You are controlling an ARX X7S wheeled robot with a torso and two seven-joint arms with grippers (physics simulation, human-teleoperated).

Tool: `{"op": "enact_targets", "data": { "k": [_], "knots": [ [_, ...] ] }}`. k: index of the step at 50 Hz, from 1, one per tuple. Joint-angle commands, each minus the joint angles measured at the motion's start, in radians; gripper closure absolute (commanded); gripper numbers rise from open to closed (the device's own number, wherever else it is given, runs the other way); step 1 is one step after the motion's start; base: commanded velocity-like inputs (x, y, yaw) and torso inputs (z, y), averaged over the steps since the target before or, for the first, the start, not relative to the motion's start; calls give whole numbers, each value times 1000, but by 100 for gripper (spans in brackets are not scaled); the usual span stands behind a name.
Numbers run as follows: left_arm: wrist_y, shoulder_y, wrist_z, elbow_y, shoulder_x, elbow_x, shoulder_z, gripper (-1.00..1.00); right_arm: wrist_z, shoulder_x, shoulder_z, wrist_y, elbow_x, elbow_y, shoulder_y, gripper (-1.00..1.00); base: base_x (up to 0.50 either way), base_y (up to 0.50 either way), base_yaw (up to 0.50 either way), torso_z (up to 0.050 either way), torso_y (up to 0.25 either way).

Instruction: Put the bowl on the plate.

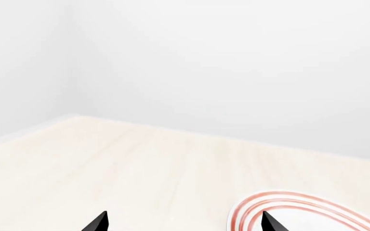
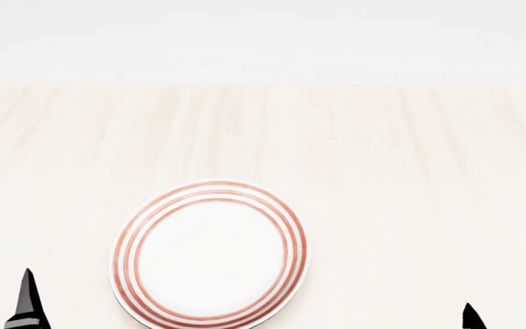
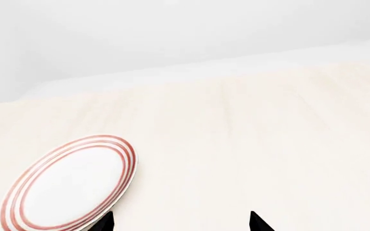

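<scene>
The plate, white with three red rings, lies empty on the pale wooden table, near the front and a little left of centre in the head view. The bowl is out of view in every frame. My left gripper is open with nothing between its fingers; the plate's rim lies by one fingertip. My right gripper is also open and empty, with the plate just beyond one fingertip. In the head view only a dark fingertip of the left gripper and a fingertip of the right show at the bottom edge.
The light wood tabletop stretches back to a plain white wall. The table's far edge and a room corner show in the left wrist view.
</scene>
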Motion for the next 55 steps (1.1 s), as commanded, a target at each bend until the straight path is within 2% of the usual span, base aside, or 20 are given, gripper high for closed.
{"op": "enact_targets", "data": {
  "k": [1,6,20,28,29,33,35,55],
  "knots": [
    [-9,1,-9,7,-7,-12,4,-100,-73,20,-119,37,-42,38,14,-100,0,0,0,0,0],
    [-11,4,-11,14,-11,-16,6,-100,-67,35,-162,63,-40,56,16,-100,0,0,0,0,0],
    [-8,3,-18,9,-17,-23,11,-100,-75,31,-142,83,-52,65,-33,-100,0,0,0,0,0],
    [-3,6,-21,9,-21,-26,15,-100,-95,21,-187,89,-85,89,-21,-100,0,0,0,0,0],
    [-3,5,-22,6,-22,-31,10,-100,-99,21,-237,97,-102,113,12,-100,0,0,0,0,0],
    [-2,5,-24,5,-24,-32,11,-100,-103,18,-287,107,-120,131,44,-100,0,0,0,0,0],
    [-3,5,-25,6,-23,-33,16,-100,-151,-4,-487,181,-192,209,182,-100,0,0,0,0,0],
    [0,-9,-31,-17,-31,-46,23,-100,-158,-2,-518,194,-207,208,197,-100,0,0,0,0,0]
  ]
}}
